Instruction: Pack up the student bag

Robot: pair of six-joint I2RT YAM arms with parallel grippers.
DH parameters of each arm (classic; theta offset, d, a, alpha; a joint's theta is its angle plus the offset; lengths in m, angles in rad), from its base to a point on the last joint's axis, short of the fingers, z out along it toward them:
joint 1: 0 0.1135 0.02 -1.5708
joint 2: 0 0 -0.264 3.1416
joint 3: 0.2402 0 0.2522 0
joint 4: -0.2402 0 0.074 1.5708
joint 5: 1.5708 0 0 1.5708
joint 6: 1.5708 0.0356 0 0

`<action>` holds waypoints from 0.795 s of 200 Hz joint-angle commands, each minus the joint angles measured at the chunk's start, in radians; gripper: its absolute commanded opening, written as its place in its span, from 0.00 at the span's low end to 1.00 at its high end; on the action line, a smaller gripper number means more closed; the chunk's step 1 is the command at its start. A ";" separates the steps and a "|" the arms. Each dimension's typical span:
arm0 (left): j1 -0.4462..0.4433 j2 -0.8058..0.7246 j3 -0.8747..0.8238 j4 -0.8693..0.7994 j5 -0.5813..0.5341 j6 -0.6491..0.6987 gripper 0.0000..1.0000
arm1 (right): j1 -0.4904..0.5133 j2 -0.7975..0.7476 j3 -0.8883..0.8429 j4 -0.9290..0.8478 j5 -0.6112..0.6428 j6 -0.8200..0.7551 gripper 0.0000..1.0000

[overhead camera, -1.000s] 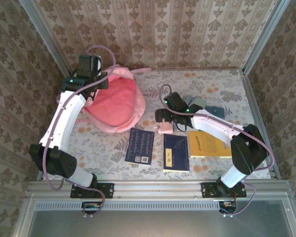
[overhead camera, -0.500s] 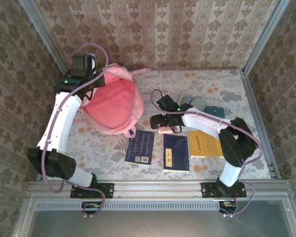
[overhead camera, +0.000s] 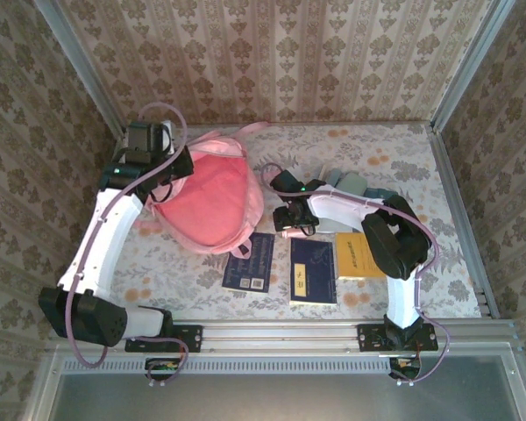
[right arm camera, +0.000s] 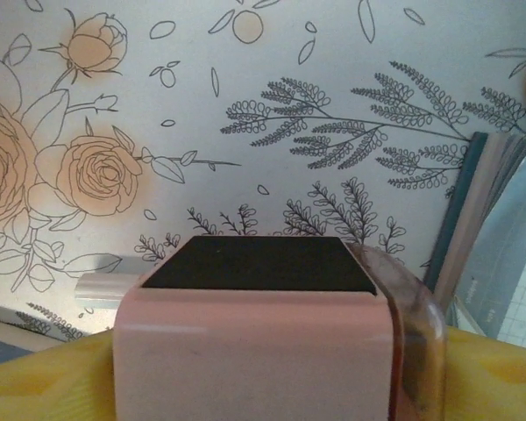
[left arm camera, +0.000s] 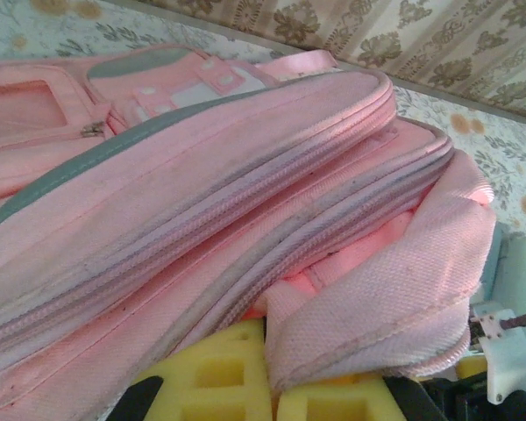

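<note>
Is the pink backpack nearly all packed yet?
Not nearly. Done so far: the student bag lies open, a fold of its edge pinched by the left gripper. In hand: the right gripper is closing around a small pink block. Left to do: the dark book, the blue notebook and the yellow book all lie outside the bag.

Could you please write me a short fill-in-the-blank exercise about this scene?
The left gripper is shut on the fabric of the student bag, whose colour is ___. The small box between the fingers of the right gripper has a ___ top. On the table, beside two dark blue books, lies one ___ book.
Missing words: pink; black; yellow.
</note>
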 commanded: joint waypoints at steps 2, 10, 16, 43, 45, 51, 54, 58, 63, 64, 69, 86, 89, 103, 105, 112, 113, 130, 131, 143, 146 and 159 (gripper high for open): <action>-0.011 -0.043 -0.010 0.093 0.059 -0.049 0.00 | -0.008 -0.016 0.009 -0.006 0.015 0.018 0.64; -0.013 -0.045 -0.016 0.095 0.063 -0.046 0.00 | -0.008 -0.022 0.006 -0.002 0.015 0.018 0.58; -0.014 -0.046 -0.019 0.096 0.067 -0.044 0.00 | -0.009 -0.029 0.005 -0.003 0.019 0.019 0.56; -0.023 -0.042 -0.015 0.102 0.083 -0.038 0.00 | -0.018 -0.068 -0.001 -0.006 0.037 0.019 0.53; -0.024 -0.042 -0.012 0.101 0.085 -0.037 0.00 | -0.019 -0.072 -0.001 -0.006 0.038 0.018 0.53; -0.026 -0.039 -0.006 0.099 0.086 -0.033 0.00 | -0.022 -0.084 -0.002 -0.012 0.044 0.020 0.53; -0.027 -0.038 -0.002 0.097 0.087 -0.030 0.00 | -0.024 -0.091 -0.002 -0.015 0.047 0.017 0.53; -0.029 -0.035 0.004 0.095 0.090 -0.026 0.00 | -0.024 -0.102 -0.001 -0.018 0.053 0.014 0.53; -0.030 -0.033 0.013 0.092 0.092 -0.022 0.00 | -0.025 -0.121 -0.001 -0.023 0.059 0.009 0.52; -0.031 -0.032 0.014 0.091 0.093 -0.021 0.00 | -0.025 -0.121 -0.001 -0.023 0.059 0.009 0.52; -0.033 -0.030 0.024 0.087 0.095 -0.016 0.00 | -0.025 -0.148 -0.001 -0.027 0.059 0.003 0.52; -0.037 -0.021 0.058 0.075 0.111 0.002 0.00 | -0.024 -0.223 0.002 -0.024 0.022 -0.005 0.51; -0.037 -0.019 0.067 0.073 0.113 0.005 0.00 | -0.024 -0.235 0.004 -0.021 0.007 -0.003 0.50; -0.045 -0.007 0.109 0.057 0.119 0.019 0.00 | -0.023 -0.285 0.014 0.003 -0.072 0.010 0.47; -0.046 -0.007 0.114 0.054 0.119 0.020 0.00 | -0.022 -0.290 0.016 0.007 -0.083 0.014 0.46; -0.048 0.001 0.137 0.046 0.119 0.028 0.00 | -0.021 -0.305 0.026 0.022 -0.123 0.032 0.46; -0.049 0.000 0.139 0.045 0.119 0.029 0.00 | -0.021 -0.307 0.028 0.025 -0.129 0.035 0.46; -0.054 0.011 0.178 0.035 0.123 0.051 0.00 | -0.018 -0.311 0.064 0.087 -0.229 0.092 0.46; -0.054 0.012 0.180 0.035 0.123 0.053 0.00 | -0.018 -0.310 0.066 0.092 -0.237 0.097 0.46; -0.056 0.016 0.197 0.031 0.133 0.065 0.00 | -0.017 -0.287 0.100 0.147 -0.308 0.164 0.46; -0.055 0.018 0.200 0.032 0.135 0.068 0.00 | -0.015 -0.278 0.110 0.161 -0.324 0.179 0.46; -0.056 0.021 0.213 0.035 0.141 0.076 0.00 | -0.004 -0.222 0.176 0.203 -0.372 0.243 0.46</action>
